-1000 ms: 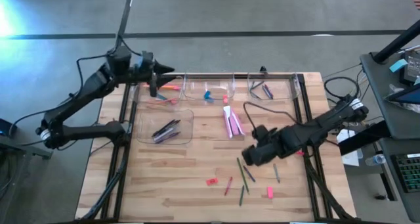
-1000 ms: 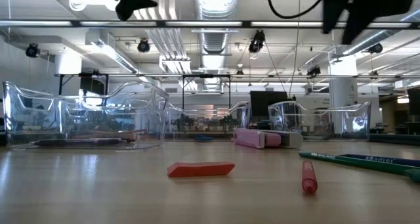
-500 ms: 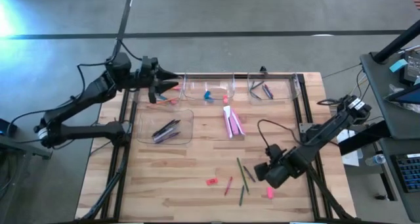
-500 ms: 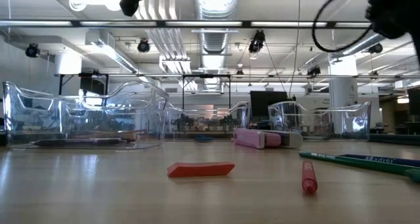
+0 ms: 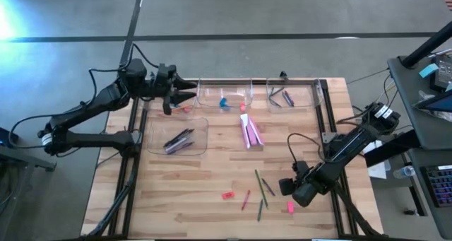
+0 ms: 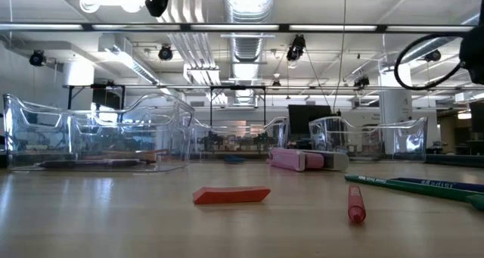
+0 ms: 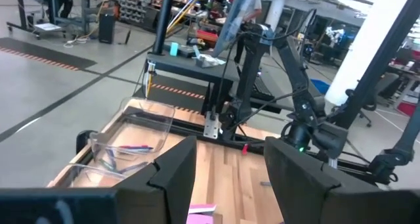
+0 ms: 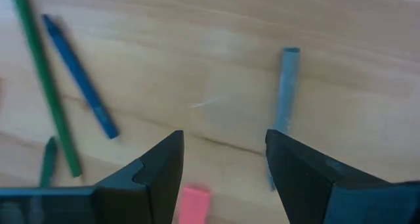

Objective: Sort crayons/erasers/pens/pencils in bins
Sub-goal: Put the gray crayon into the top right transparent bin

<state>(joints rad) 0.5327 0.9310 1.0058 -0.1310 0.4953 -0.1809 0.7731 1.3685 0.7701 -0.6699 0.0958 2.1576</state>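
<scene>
right end effector [image 8: 223,165] open, low over light blue crayon

bins [image 5: 226,94] at table [image 5: 191,198] rear | erasers [image 5: 227,196] near front edge

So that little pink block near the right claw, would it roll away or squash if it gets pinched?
Probably neither. The pink eraser looks flat-sided and stubby, so it should sit still rather than roll like the blue crayon beside it might. It seems small enough to be light. Lying low on the table, it may skid before the open right gripper grips it.
</scene>
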